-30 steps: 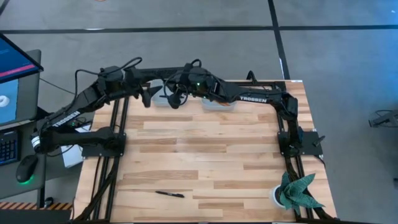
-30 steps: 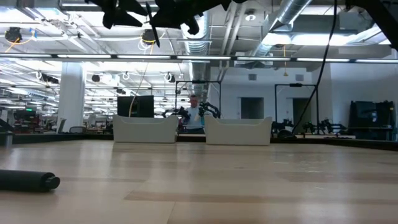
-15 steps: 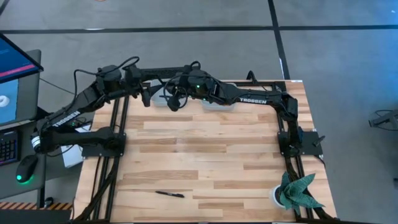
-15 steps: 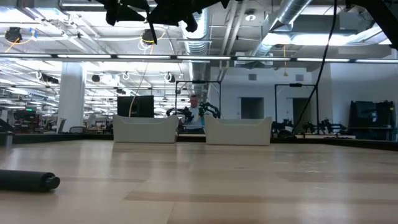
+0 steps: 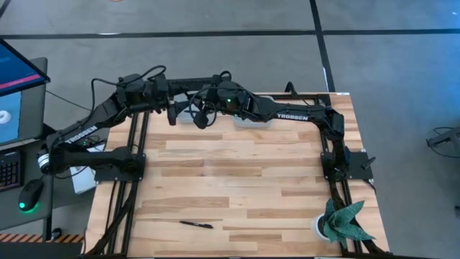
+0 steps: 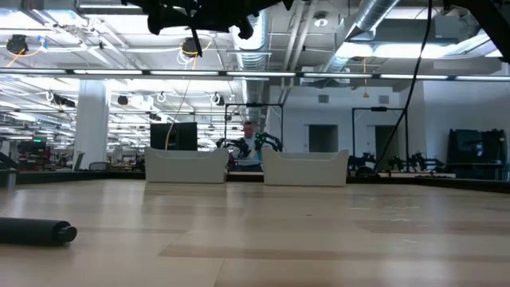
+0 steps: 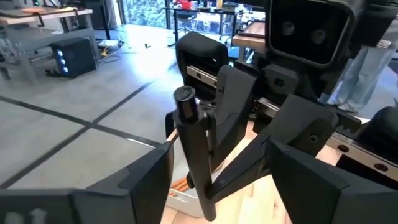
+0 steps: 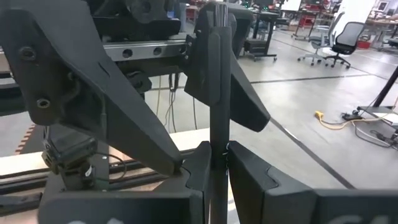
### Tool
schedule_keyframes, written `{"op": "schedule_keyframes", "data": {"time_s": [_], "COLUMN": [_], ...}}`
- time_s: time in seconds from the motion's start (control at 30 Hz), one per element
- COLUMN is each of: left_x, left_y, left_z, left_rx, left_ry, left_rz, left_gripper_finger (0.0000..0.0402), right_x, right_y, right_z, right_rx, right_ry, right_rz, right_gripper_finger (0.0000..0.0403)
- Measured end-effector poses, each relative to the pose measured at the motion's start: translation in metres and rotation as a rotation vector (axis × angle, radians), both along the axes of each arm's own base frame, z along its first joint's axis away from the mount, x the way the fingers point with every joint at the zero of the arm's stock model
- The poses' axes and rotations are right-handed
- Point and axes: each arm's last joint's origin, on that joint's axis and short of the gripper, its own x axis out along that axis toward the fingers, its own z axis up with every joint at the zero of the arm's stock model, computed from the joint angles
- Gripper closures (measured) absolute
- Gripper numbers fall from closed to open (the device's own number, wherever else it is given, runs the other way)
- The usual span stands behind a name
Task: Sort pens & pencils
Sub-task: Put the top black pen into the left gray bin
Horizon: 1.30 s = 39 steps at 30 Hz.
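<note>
Two white trays (image 5: pixel 215 119) at the desk's (image 5: pixel 237 180) far edge, side by side. Two pens in sight: one black pen (image 8: pixel 216 124) upright, clamped in the right claw (image 5: pixel 203 117) above the trays; one loose pen (image 5: pixel 195 224) on the desk's near edge. Left claw (image 5: pixel 172 111), fingers apart, just beside the right. One potted plant (image 5: pixel 343 221). "TROSSEN" reads on both arms.
</note>
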Motion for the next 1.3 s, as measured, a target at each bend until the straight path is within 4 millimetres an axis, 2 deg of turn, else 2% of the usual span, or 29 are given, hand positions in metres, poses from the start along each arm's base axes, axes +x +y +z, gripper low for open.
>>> {"op": "schedule_keyframes", "data": {"time_s": [0.37,0.63,0.8,1.3], "left_x": [0.0002,-0.0019,-0.0019,-0.0019], "left_y": [0.0020,0.0026,0.0026,0.0027], "left_z": [-0.0004,0.0002,0.0002,0.0002], "left_rx": [0.035,0.062,0.073,0.088], "left_ry": [0.018,0.029,0.034,0.041], "left_rz": [0.048,0.082,0.079,0.080], "left_gripper_finger": [0.0290,0.0351,0.0368,0.0367], "right_x": [0.0007,0.0005,0.0005,0.0004], "right_y": [0.0008,-0.0006,-0.0008,-0.0008], "right_z": [-0.0010,-0.0006,-0.0006,-0.0004], "right_rx": [0.002,0.001,0.000,0.000], "right_ry": [0.002,-0.001,0.000,0.000], "right_rz": [0.012,0.005,0.005,0.005], "right_gripper_finger": [0.0334,0.0334,0.0334,0.0334]}}
